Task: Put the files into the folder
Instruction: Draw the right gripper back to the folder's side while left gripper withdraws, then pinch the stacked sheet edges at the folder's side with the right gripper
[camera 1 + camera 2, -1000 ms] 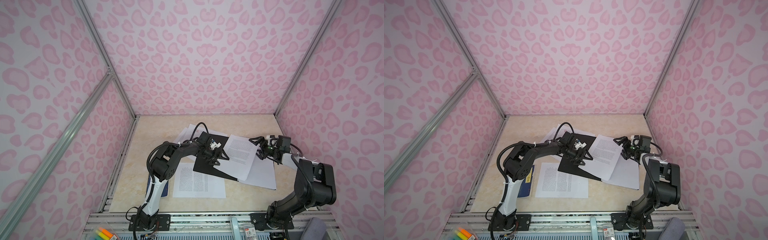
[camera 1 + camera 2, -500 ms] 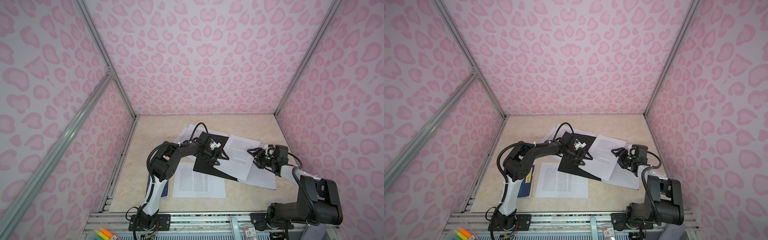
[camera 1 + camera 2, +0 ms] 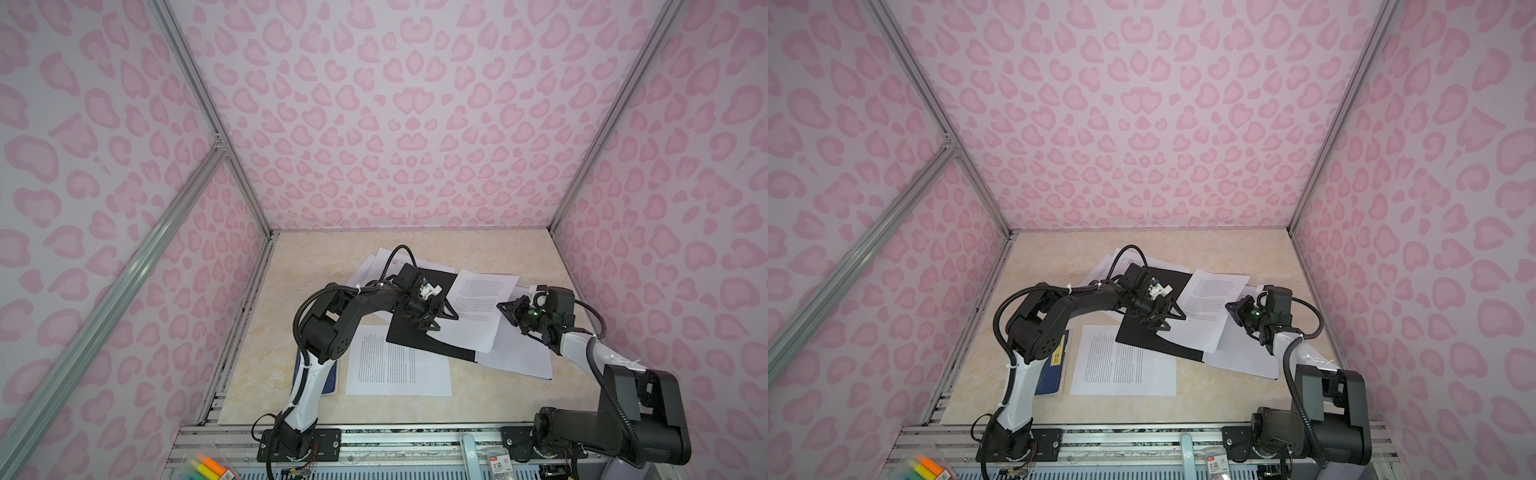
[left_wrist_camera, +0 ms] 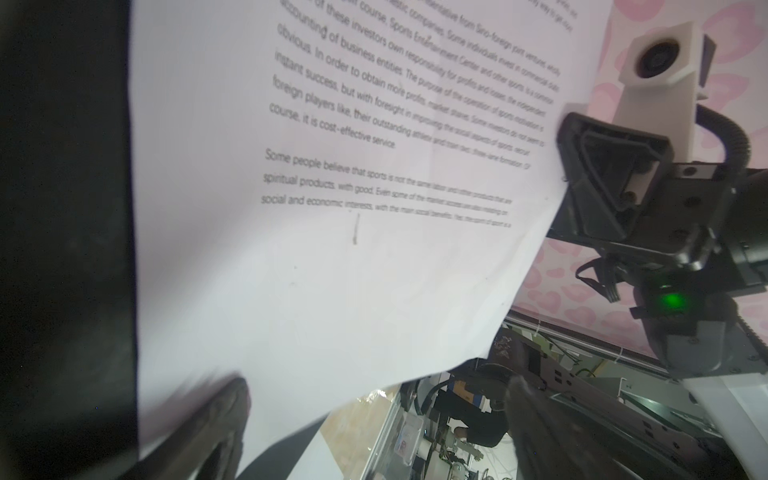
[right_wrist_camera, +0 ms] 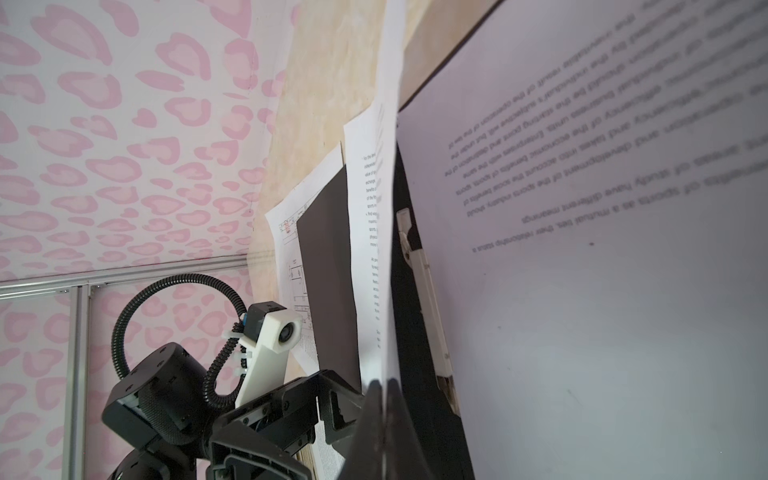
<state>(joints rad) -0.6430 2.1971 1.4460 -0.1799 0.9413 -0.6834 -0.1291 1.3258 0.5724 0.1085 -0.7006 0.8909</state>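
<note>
**Top views.** The right end effector [image 3: 503, 308] is closed on the side edge of one printed sheet [image 3: 473, 309], and that edge is raised off the surface [image 3: 478, 249]. The sheet spreads away from it toward the left end effector [image 3: 445, 323]. That one's jaws stand wide apart with nothing between them, over the open folder [image 3: 411, 338], which lies black inside up. The sheet's long axis runs from the robot's side toward the back wall, leaning slightly, roughly in line with the folder's. In both top views other files [image 3: 1125, 365] lie flat, on the robot's side of the left end effector.

**Left wrist.** The sheet [image 4: 332, 249] fills the view, print facing the camera. The right end effector [image 4: 569, 166] is clamped on its margin. One of the left fingers [image 4: 224, 415] blurs across the sheet's corner, and I cannot tell whether it touches. The folder [image 4: 62, 208] shows as black alongside.

**Right wrist.** The sheet [image 5: 384, 208] is seen edge-on, running straight out from the closed tips. Beyond are the folder [image 5: 328, 270], its fastener strip [image 5: 424, 291] and the open left end effector [image 5: 295, 432].

The step in hand looks like picking up one file. The next move probably calls for drawing the sheet away from the left end effector and squaring it over the white papers on the folder's right side. It should be laid down gently, since paper held by one edge is likely to buckle.
</note>
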